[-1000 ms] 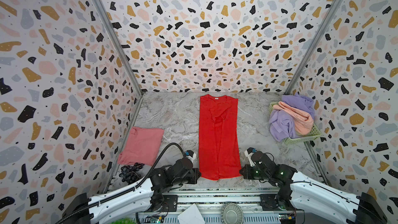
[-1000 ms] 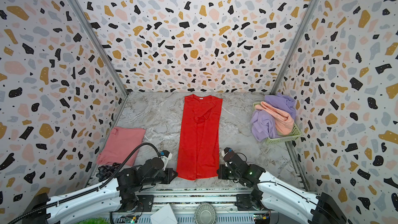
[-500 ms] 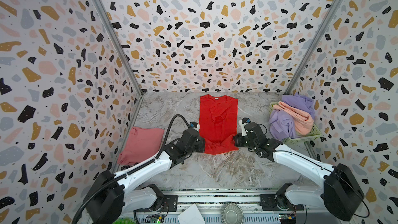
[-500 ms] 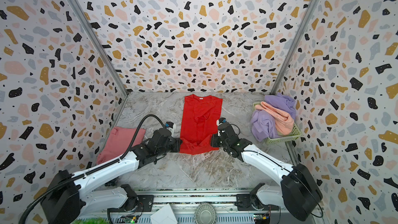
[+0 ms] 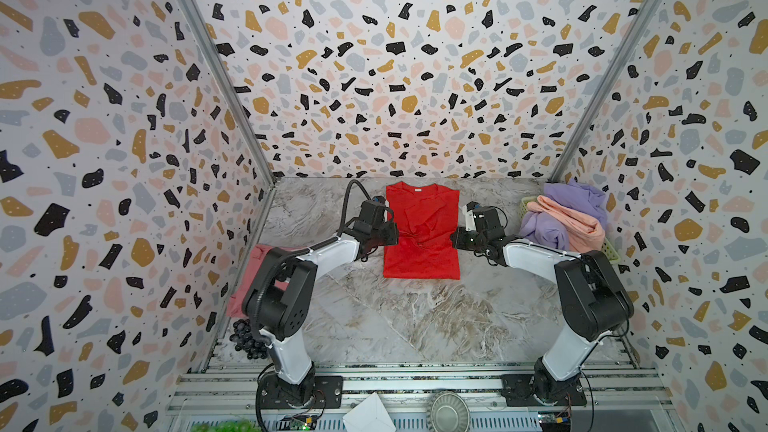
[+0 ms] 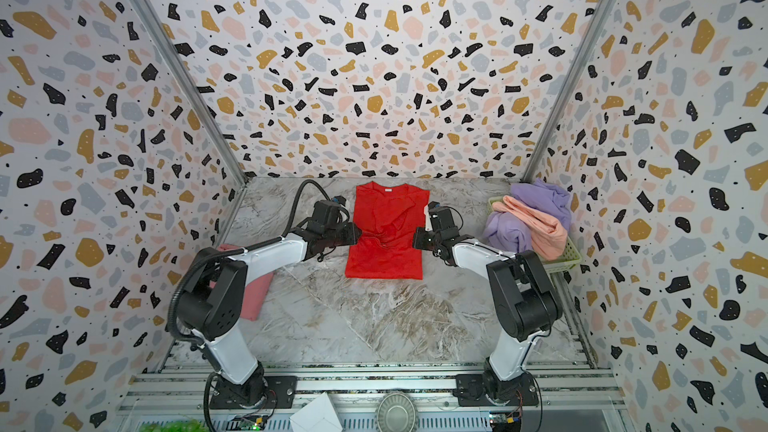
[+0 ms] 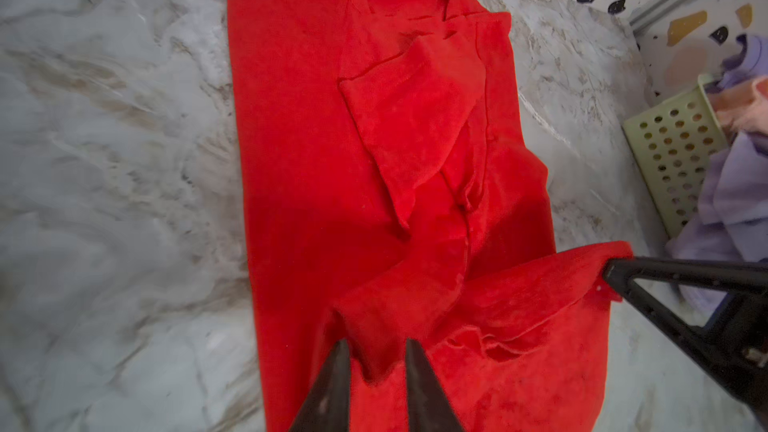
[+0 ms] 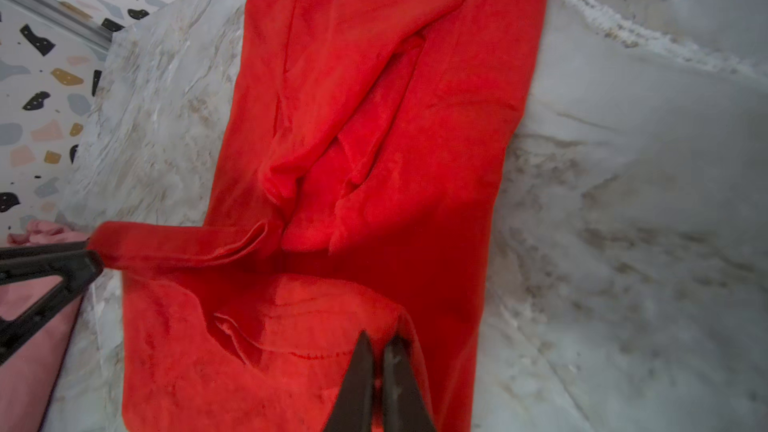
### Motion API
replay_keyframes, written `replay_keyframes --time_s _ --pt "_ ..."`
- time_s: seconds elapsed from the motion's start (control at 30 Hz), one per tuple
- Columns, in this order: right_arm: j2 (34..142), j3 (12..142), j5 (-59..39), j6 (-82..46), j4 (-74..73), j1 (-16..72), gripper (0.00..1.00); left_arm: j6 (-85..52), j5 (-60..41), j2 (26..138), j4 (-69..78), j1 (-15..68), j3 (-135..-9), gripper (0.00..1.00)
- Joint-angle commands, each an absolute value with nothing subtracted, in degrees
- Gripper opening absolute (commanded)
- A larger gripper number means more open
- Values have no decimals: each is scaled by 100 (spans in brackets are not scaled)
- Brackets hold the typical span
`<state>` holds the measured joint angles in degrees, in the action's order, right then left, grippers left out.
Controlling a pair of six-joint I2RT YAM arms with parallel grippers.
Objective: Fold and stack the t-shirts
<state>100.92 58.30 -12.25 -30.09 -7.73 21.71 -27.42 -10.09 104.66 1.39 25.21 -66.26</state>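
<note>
We see red t-shirt (image 5: 422,243) at bench's back edge; left gripper (image 7: 376,344) jaws apart over its hem, right gripper (image 8: 380,336) slightly open over it. Pink t-shirt (image 6: 259,292), grapes (image 5: 245,338) by left edge; right-edge basket (image 7: 673,151) holds lavender t-shirt (image 5: 573,197), peach t-shirt (image 5: 573,222).

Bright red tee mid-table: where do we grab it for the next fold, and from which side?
I'd grip the bright red fabric t-shirt at the two corners of its near edge, each from its own outer side, low over the marble-patterned tabletop. That edge is a straight, flat, doubled crease; the middle is bunched with loose sleeve flaps.
</note>
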Motion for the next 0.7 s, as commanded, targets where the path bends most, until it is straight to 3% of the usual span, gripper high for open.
replay_keyframes --time_s 0.0,0.03,0.3,0.67 --pt "10183 6252 -1356 -2844 -1064 2005 52 -2796 -1362 10790 347 2358 -7051 51" --pt "10209 6336 -1388 -2839 -1065 1939 55 -2801 -1298 10871 312 2302 -7208 61" --pt "9802 6048 -1612 -2955 -829 1626 56 -2727 -911 10628 45 2018 -7401 69" --pt "8002 3940 -2290 -3550 -608 1846 57 -3122 -1497 8693 320 2023 -4832 72"
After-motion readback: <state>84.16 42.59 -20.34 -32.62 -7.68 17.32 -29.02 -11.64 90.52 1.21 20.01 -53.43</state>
